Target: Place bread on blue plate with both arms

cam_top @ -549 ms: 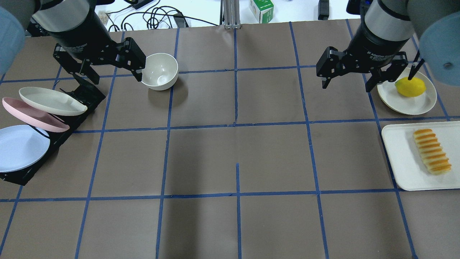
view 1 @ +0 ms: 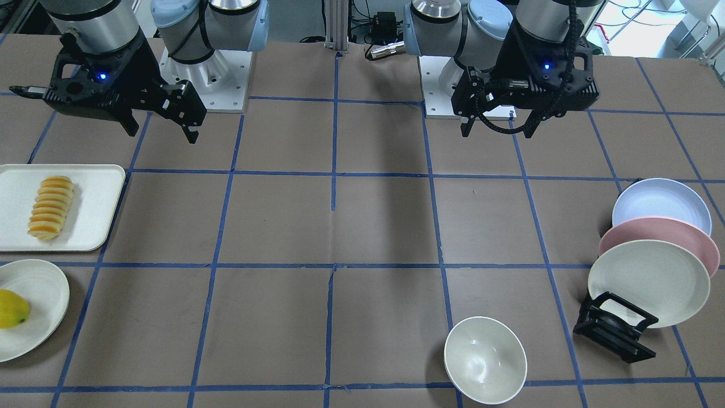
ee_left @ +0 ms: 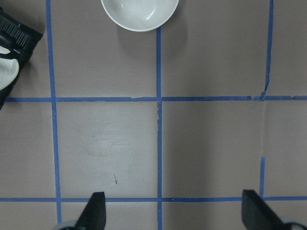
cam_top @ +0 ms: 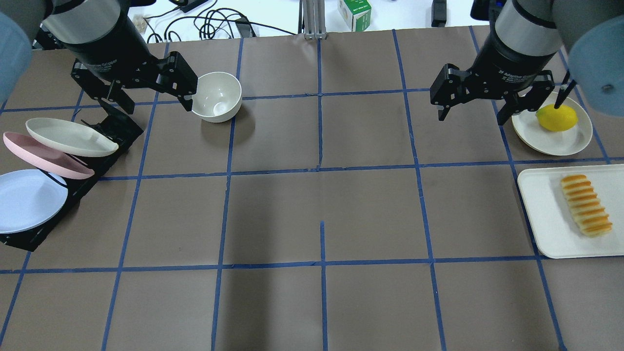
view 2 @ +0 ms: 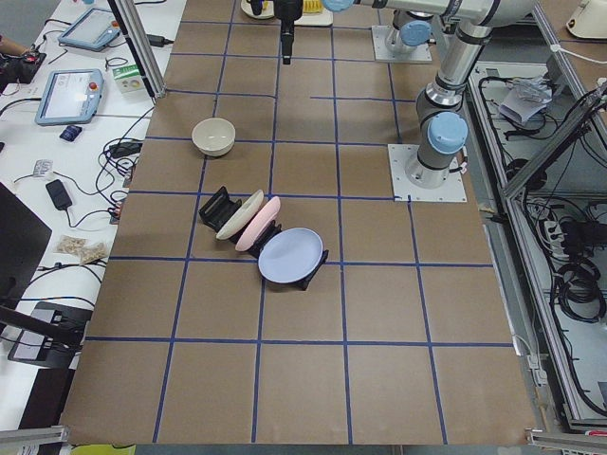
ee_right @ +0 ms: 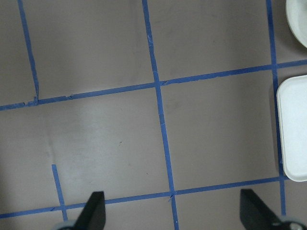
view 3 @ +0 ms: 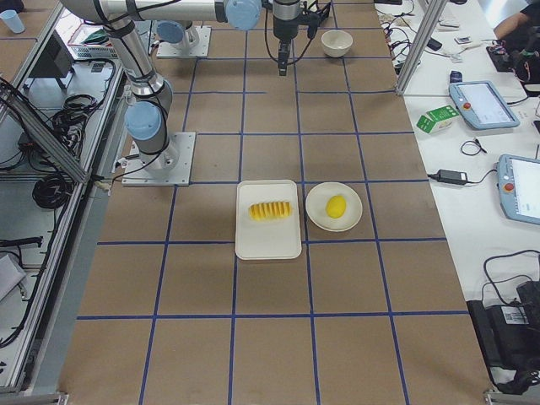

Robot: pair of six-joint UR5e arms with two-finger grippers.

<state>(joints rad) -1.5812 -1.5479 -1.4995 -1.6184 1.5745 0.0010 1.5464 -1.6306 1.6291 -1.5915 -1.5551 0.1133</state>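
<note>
1. Zero steps of the actual job look done. The bread (cam_top: 586, 205) lies flat on a white tray (cam_top: 538, 209), way out at 3 o'clock of the table in the overhead view, with nothing touching it.
2. The blue plate (cam_top: 27, 200) is at the opposite end, roughly 9 o'clock. It's propped at a tilt in a black rack (cam_top: 29, 238) and bare. A pink plate (cam_top: 44, 158) and a cream plate (cam_top: 68, 138) sit in the slots behind it, toward 1 o'clock.
3. The right gripper (cam_top: 470, 119) hangs around 1 o'clock, jaws spread wide and holding nothing. It's well apart from the bread, which is off toward its 4 o'clock.
4. The left gripper (cam_top: 157, 106) hangs around 10 o'clock, also spread wide and empty, near a white bowl (cam_top: 217, 95). The blue plate is down toward its 7 o'clock.
5. My guess is that pretty much everything is left: the plate out of the rack, the bread lifted off the tray, then set on the plate. The yellow fruit (cam_top: 556, 117) at the tray's 12 o'clock is just a bystander.
</note>
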